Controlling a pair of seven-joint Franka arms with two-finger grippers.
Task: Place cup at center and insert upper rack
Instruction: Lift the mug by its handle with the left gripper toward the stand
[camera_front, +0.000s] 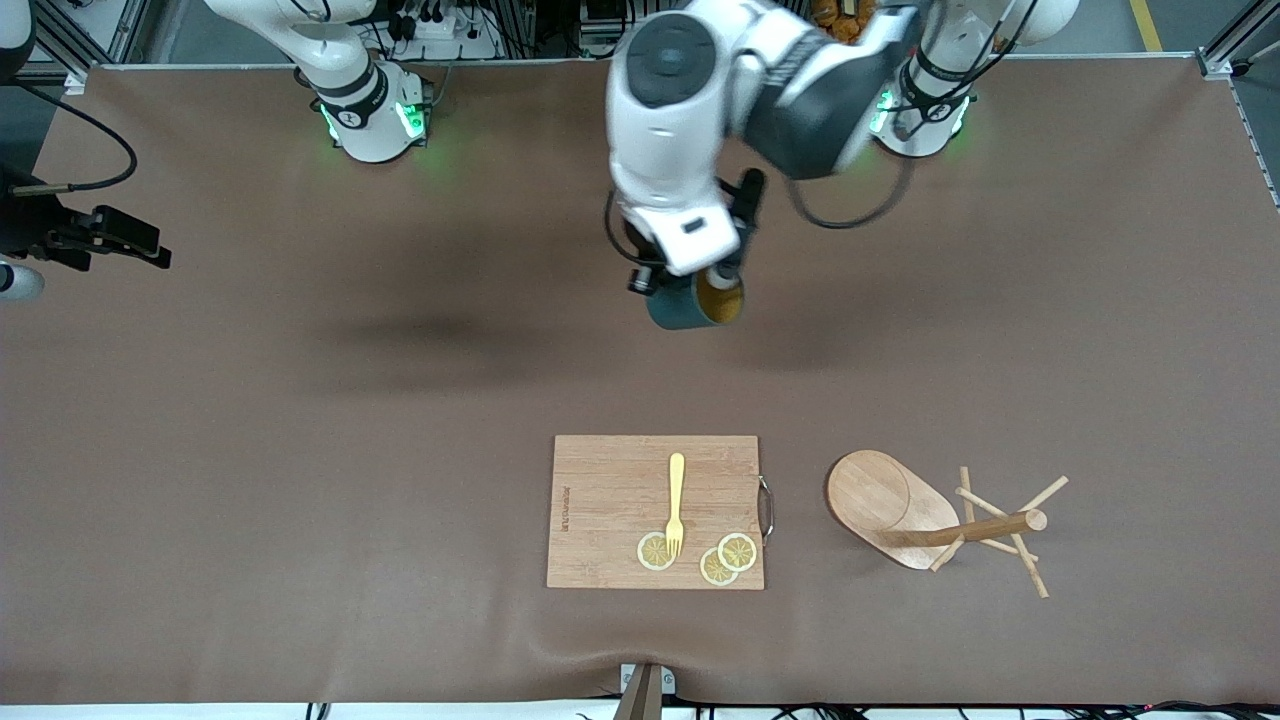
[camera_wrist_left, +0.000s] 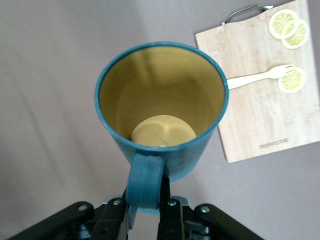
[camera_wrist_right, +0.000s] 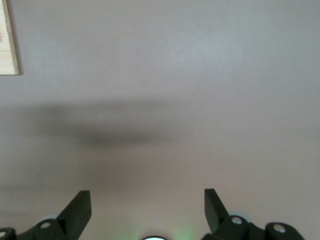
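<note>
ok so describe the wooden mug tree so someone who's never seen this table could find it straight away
Start at the rectangular cutting board near the table's front edge. Beside it, toward the left arm's end of the table, the mug tree stands upright. Unlike the flat board, it has an oval base, a round pole and thin pegs sticking out.

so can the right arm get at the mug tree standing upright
Probably, but it's a long reach: the right gripper hangs open over bare table, while the mug tree stands toward the left arm's end, beside the cutting board.

Left end effector clamped shut aloft; right end effector spread wide.
</note>
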